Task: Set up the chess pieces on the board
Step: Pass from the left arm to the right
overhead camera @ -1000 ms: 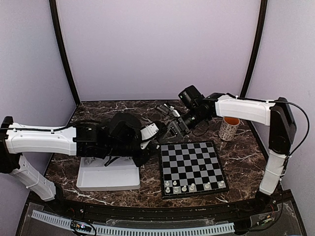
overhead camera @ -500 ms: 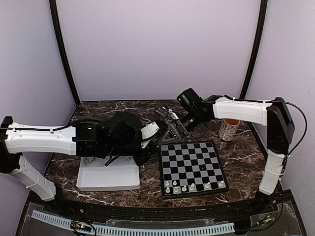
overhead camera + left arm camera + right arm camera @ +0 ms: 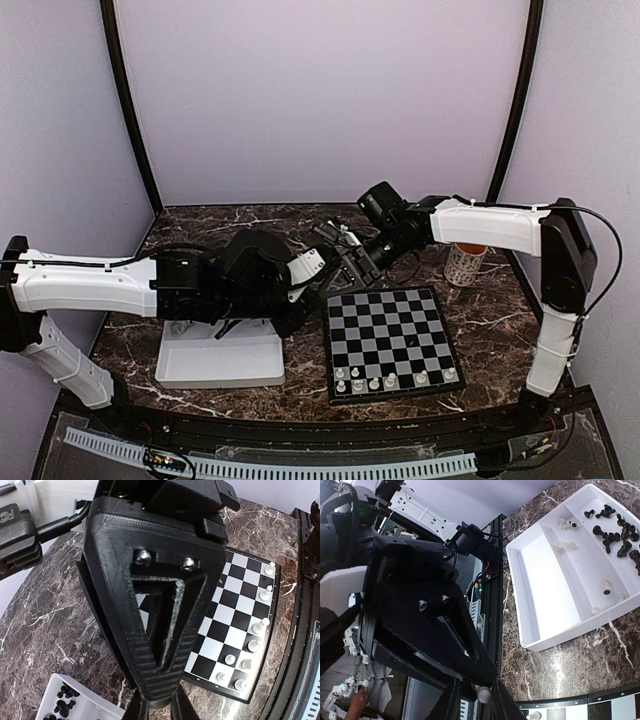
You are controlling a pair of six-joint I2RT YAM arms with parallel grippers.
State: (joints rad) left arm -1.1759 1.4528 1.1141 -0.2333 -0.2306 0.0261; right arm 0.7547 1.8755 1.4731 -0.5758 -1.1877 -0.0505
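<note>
The marbled counter [image 3: 200, 225] carries the white tray [image 3: 215, 368] on the left and the board [image 3: 390, 335] on the right, with a patterned mug [image 3: 465, 262] beyond the board. The left arm [image 3: 90, 283] and right arm [image 3: 500, 225] both reach in to meet just past the board's far-left corner. Only white chess pieces [image 3: 390, 381] stand on the board, along its near edge. Black pieces [image 3: 620, 530] lie in a tray compartment. The right gripper [image 3: 476, 706] has its jaws drawn in on a white piece [image 3: 484, 694], so the step in hand could be a mid-air handover from the left gripper. Next it should take that piece clear, once the left gripper lets go if it has hold of it too, and lower it upright onto a free square without knocking its neighbours. The left gripper [image 3: 159, 714] shows narrow jaws running off the wrist view; I cannot tell whether they hold anything. Since a second ago the right arm has edged left and its jaws have narrowed. The left arm and the board look unchanged.
</note>
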